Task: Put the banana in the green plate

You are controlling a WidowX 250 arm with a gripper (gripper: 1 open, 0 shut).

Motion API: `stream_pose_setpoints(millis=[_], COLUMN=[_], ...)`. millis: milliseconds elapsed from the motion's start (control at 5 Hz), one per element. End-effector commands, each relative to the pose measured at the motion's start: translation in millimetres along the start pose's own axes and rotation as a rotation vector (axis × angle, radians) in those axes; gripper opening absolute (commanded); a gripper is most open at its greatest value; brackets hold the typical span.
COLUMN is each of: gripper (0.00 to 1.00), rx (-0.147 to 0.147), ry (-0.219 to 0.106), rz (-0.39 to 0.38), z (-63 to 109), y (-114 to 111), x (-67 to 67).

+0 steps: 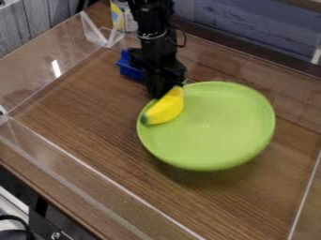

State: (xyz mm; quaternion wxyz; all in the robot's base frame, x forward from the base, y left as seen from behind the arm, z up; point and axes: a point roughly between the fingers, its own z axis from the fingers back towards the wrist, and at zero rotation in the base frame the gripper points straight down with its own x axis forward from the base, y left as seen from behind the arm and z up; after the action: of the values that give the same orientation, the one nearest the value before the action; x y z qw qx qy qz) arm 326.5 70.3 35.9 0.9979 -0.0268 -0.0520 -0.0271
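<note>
The lime-green plate (pixel 213 131) is held by my gripper above the wooden table right of centre and looks tilted, its right side raised. The small yellow banana (pixel 164 106) lies on the plate's upper-left rim, its top end right under my fingertips. My gripper (pixel 160 89) hangs straight down from the black arm over that rim, with its jaws shut. Whether the fingertips touch the banana as well as the rim I cannot tell.
A blue block (pixel 129 64) sits right behind the gripper, partly hidden by it. Clear plastic walls (pixel 51 66) enclose the wooden table (pixel 75 122) on the left, front and right. A dark wall runs along the back.
</note>
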Motion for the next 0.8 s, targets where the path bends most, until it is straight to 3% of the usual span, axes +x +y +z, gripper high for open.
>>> stream_pose_setpoints(millis=[0, 600], gripper=[0.00, 0.00], rx=[0.030, 0.052], ry=[-0.052, -0.018], rz=[-0.005, -0.007], z=[14.9, -2.3], y=[8, 22], x=[5.9, 0.2])
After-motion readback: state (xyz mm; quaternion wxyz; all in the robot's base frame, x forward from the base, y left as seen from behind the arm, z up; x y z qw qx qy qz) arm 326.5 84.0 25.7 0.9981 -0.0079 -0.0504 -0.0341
